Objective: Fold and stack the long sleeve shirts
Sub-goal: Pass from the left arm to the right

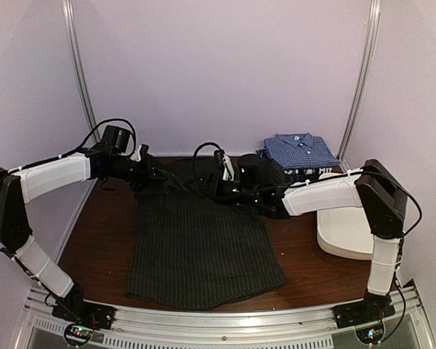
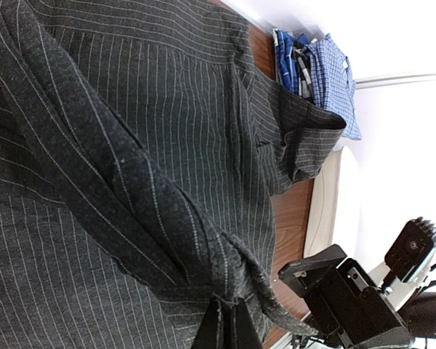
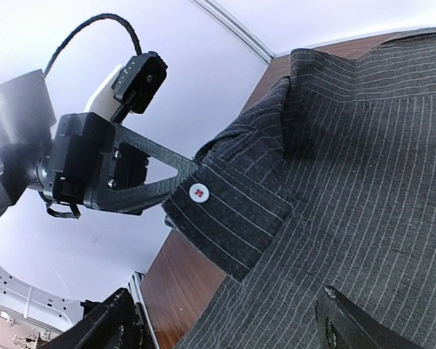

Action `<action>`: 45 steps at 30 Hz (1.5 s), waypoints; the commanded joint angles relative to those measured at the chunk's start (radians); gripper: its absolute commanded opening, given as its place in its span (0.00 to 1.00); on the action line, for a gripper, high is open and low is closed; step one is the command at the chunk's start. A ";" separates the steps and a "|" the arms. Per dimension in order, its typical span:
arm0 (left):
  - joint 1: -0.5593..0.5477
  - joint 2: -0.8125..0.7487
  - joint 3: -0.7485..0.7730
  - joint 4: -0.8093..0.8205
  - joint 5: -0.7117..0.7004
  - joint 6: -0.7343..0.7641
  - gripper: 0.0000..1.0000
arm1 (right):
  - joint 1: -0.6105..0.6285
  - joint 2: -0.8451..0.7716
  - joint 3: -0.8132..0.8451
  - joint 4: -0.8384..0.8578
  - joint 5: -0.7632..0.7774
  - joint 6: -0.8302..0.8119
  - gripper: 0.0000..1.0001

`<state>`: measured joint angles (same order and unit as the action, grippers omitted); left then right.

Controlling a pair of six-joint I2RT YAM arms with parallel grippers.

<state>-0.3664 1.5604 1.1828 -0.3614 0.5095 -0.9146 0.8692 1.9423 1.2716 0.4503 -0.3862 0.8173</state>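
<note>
Brown table (image 1: 102, 240) fills the top view. Charcoal pinstripe shirt (image 1: 196, 247) lies flat at ctr, hem twd 6 o'clock near the arm bases, collar end up at 12 o'clock under both wrists. White tub (image 1: 345, 233) sits at 3 o'clock on the table's R edge, apart from that shirt. At 1 o'clock, by the back wall, a folded stack: blue checked shirt (image 1: 299, 149) on top of the navy shirt (image 1: 309, 173), white checks just visible. Left gripper (image 1: 156, 178) comes in from 10 o'clock, claw pinched tight on the charcoal shirt's sleeve cuff (image 3: 229, 218), w/ the sleeve lifted and draped across the body per the L wrist view. Right gripper (image 3: 225, 294) reaches in from 3 o'clock, claw spread wide, nothing gripped, hanging over the shirt's upper body just beside the cuff. White button (image 3: 199, 192) shows on the cuff, right next to the L fingertips (image 3: 185, 171).
</note>
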 commanded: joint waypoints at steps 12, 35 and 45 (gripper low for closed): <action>-0.026 -0.008 -0.063 0.102 0.012 -0.045 0.00 | -0.007 0.172 0.063 0.366 -0.118 0.374 0.86; -0.026 -0.038 -0.121 0.114 0.014 -0.046 0.00 | 0.009 0.279 0.055 0.398 -0.091 0.539 0.75; -0.026 -0.046 -0.128 0.117 0.020 -0.049 0.00 | 0.017 0.312 0.070 0.379 -0.082 0.543 0.69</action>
<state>-0.3874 1.5471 1.0683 -0.2852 0.5137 -0.9592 0.8795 2.2169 1.3174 0.8234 -0.4816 1.3602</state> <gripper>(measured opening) 0.021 0.695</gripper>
